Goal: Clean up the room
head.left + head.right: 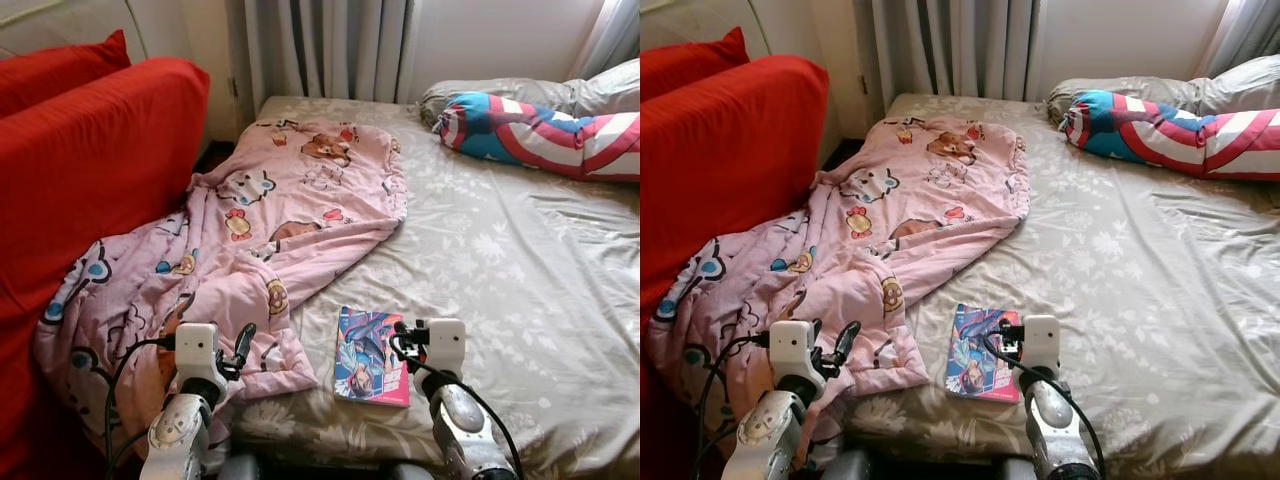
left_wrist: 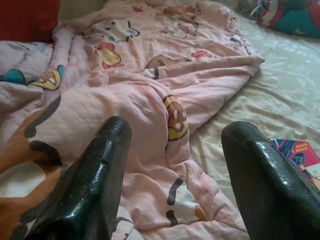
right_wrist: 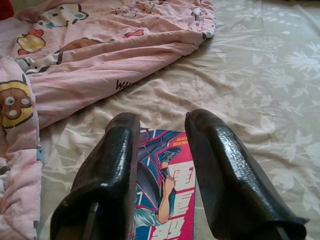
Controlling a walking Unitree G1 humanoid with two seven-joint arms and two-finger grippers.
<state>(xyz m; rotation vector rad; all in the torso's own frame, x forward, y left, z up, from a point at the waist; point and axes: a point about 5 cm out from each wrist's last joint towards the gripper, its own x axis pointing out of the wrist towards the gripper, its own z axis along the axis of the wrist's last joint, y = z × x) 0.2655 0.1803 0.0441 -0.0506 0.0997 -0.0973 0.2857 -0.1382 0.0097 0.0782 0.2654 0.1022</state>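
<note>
The bed (image 1: 520,270) wears a beige floral sheet. On it lie a rumpled pink cartoon blanket (image 1: 270,220), a colourful book (image 1: 372,356) near the foot, and a striped pillow (image 1: 545,135) at the head.

Our head eyes look down over bed (image 1: 520,270) | our wrists sit close, sharing blanket (image 2: 150,100) and book (image 3: 165,190)

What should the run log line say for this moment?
left gripper: open over pink cartoon blanket | right gripper: open above colourful illustrated book | beige floral bedsheet
</note>
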